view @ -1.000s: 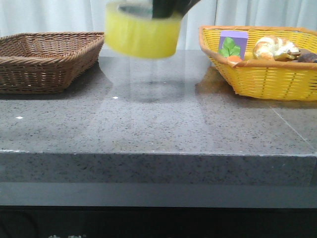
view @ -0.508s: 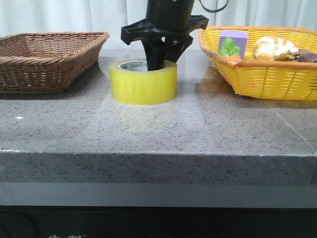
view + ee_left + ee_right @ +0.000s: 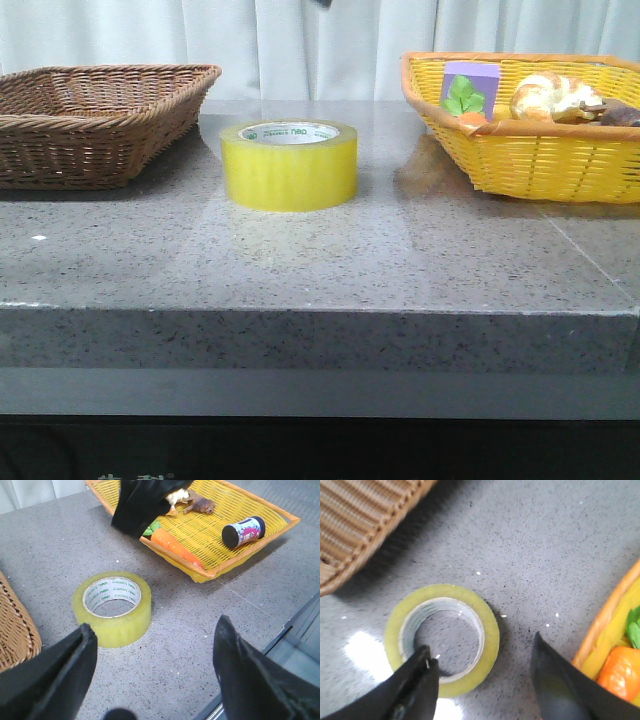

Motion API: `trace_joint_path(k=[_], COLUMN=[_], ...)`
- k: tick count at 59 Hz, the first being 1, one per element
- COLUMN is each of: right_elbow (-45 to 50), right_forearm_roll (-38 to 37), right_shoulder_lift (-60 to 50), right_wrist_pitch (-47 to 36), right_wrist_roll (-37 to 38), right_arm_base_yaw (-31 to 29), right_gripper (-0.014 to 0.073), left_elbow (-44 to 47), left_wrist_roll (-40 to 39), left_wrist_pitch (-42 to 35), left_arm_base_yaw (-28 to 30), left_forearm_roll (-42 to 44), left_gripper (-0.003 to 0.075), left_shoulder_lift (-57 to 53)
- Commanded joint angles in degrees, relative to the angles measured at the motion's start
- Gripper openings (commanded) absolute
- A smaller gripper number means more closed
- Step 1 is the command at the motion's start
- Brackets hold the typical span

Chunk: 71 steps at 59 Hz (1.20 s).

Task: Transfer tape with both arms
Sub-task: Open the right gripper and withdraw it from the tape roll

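The tape (image 3: 289, 168), a wide yellow roll with a pale printed core, lies flat on the grey table between the two baskets, with nothing holding it. The right wrist view looks straight down on the tape (image 3: 491, 630). My right gripper (image 3: 481, 645) hangs open above it, one finger over the roll's hole and the other outside the ring. My left gripper (image 3: 155, 625) is open and empty, high over the table, with the tape (image 3: 112, 607) ahead of its fingertips. Neither gripper shows in the front view. A black part of the right arm (image 3: 145, 500) crosses the left wrist view.
A brown wicker basket (image 3: 95, 120) stands left of the tape. Right of it, a yellow basket (image 3: 530, 150) holds a carrot (image 3: 172, 547), a can (image 3: 243, 531), a bread-like item and a purple card. The table's front edge (image 3: 320, 312) is near.
The right gripper brought the tape down from mid-air onto the table, let go of it and rose out of the front view. The tape now rests alone.
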Motion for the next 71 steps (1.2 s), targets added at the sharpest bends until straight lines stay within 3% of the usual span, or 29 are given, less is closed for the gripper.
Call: trace_joint_path(k=[1,43,64,71], right_elbow=[4.48,51.32,60.67,60.67], right_forearm_roll=[1.53,2.82,2.82,2.82], right_shoulder_lift=[-8.91,-52.49,-62.94,-62.93], right_wrist_pitch=[-6.28,-25.01,-24.44,-23.61], right_wrist_roll=[0.02,0.06,0.06,0.06], right_arm_base_yaw=[-0.18,-0.18,-0.18,-0.18], right_gripper=[0.039,0.039,0.039,0.039], left_elbow=[-2.03,-2.03,-2.03,-3.81], left_wrist_roll=[-0.16,-0.16,-0.16,-0.16], left_wrist_pitch=[-4.26,-4.26,-4.26,-2.09], left_arm_base_yaw=[-0.6,-0.6,-0.6,-0.6], left_forearm_roll=[-0.35,-0.35,-0.03,0.72], left_gripper=[0.0493,0.0493,0.05,0.0553], left_shoulder_lift=[-0.35,-0.35,-0.23,1.38])
